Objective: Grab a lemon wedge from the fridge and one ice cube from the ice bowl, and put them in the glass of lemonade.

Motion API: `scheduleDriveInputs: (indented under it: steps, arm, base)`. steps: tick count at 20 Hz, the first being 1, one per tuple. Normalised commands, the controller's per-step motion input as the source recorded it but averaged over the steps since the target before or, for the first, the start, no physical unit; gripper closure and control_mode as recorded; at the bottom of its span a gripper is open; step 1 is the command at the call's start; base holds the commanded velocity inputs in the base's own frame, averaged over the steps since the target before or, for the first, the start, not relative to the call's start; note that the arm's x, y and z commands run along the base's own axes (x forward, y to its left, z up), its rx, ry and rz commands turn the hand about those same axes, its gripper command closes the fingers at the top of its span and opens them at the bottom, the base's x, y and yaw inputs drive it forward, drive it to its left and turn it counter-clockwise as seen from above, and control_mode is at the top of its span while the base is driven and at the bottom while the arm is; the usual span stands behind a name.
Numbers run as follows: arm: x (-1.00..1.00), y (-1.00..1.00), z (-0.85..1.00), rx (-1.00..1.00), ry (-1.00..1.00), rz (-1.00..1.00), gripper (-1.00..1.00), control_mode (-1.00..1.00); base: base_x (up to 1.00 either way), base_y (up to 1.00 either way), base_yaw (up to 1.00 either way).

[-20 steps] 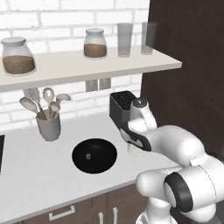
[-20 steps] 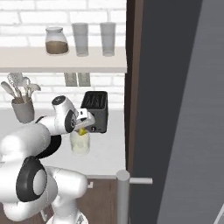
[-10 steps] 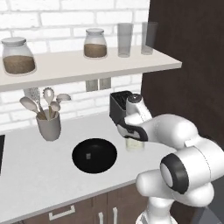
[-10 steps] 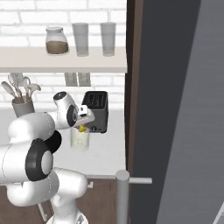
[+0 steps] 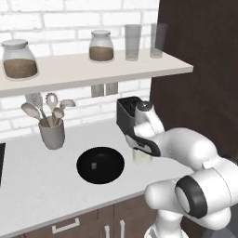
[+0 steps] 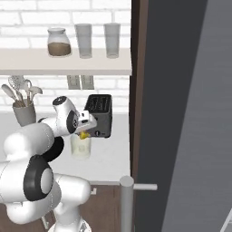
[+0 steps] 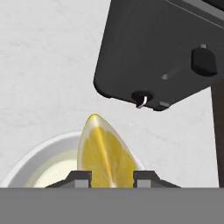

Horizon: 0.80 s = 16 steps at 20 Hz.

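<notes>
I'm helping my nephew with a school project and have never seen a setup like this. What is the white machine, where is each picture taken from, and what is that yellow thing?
The white machine is a robot arm in a simulated kitchen. Two pictures come from cameras behind it, to its left and right; the third looks along its tool. The yellow thing is a lemon wedge, pinched between the tool's two fingers and held just above the glass of lemonade. On the counter also lie a black ice bowl with one ice cube in it, a black toaster and a grey cup of utensils. The shelf above carries jars and two tall glasses.
</notes>
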Motion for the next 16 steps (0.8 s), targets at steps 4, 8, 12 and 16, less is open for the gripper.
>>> scheduleDriveInputs:
  steps: [4,8,12,16]
  arm:
    - [-0.02,0.0,0.0,0.0,-0.02,0.0,-1.0,-1.0]
    - [-0.03,0.0,0.3,0.0,-0.11,0.0,-1.0,-1.0]
    - [-0.39,0.0,0.55,0.0,-0.27,0.0,-1.0,-1.0]
    - [-0.81,0.0,0.63,0.0,-0.38,0.0,-1.0,-1.0]
  base:
    - [0.0,0.0,0.0]
    - [0.0,0.0,0.0]
    - [0.0,0.0,0.0]
    - [0.0,0.0,0.0]
